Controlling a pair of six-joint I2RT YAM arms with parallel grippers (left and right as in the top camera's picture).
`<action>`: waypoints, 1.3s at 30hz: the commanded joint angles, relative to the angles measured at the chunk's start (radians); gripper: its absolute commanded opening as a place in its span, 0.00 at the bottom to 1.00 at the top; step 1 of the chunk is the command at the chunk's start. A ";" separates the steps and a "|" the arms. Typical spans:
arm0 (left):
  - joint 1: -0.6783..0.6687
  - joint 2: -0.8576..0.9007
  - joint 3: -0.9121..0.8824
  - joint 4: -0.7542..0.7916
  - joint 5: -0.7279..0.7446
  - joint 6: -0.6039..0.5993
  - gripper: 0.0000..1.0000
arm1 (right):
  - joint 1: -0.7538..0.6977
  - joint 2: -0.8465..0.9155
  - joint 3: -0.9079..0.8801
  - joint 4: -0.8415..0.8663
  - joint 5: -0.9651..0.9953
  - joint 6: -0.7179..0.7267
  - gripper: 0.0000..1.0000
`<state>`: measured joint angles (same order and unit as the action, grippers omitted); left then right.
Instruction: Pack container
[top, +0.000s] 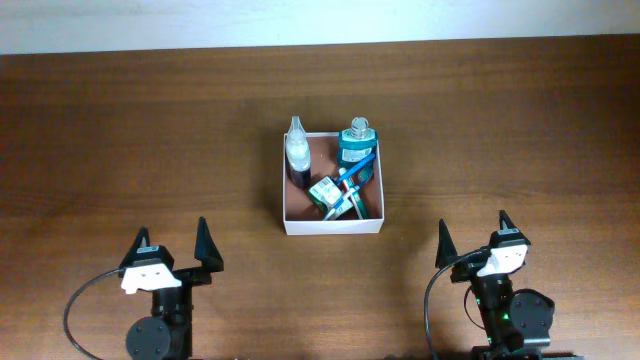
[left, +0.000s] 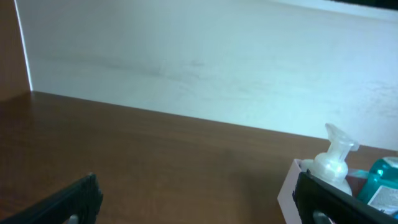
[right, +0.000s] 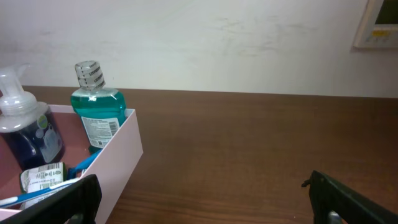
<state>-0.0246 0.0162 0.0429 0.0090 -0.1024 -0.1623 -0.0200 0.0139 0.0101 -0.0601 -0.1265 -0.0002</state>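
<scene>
Item: container (top: 333, 226), a shallow square white-walled box with a reddish-brown floor, standing at the middle of the wooden table (top: 120, 130), slightly toward the far side, well apart from both arms. Contents: teal bottle (top: 357, 145) upright in the far right corner; clear-topped pump bottle (top: 297, 155) of dark liquid upright in the far left corner; blue toothbrush (top: 354, 177) lying slantwise across the floor; small labelled tube (top: 327, 192) lying beside it near the front wall. Left gripper (top: 173, 240): at the near left edge, fingers spread wide, holding nothing. Right gripper (top: 472, 235): at the near right edge, fingers likewise spread wide, empty. Loose toiletries on the tabletop: none visible in any view. Step in hand, by judgement: packing looks finished or very nearly so, with both arms parked clear of the box. Next move, by judgement: nothing is left to fetch; at most a check that the slanted toothbrush and tube sit below the rim.
</scene>
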 joint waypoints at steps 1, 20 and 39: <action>0.008 -0.012 -0.035 -0.020 0.029 -0.002 0.99 | -0.008 -0.011 -0.005 -0.005 -0.017 0.000 0.99; 0.008 -0.003 -0.034 -0.085 0.036 -0.002 1.00 | -0.008 -0.011 -0.005 -0.005 -0.017 0.000 0.99; 0.008 -0.003 -0.034 -0.085 0.036 -0.002 0.99 | -0.008 -0.011 -0.005 -0.005 -0.017 0.000 0.99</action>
<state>-0.0246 0.0147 0.0154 -0.0784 -0.0776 -0.1623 -0.0200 0.0139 0.0101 -0.0601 -0.1265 -0.0002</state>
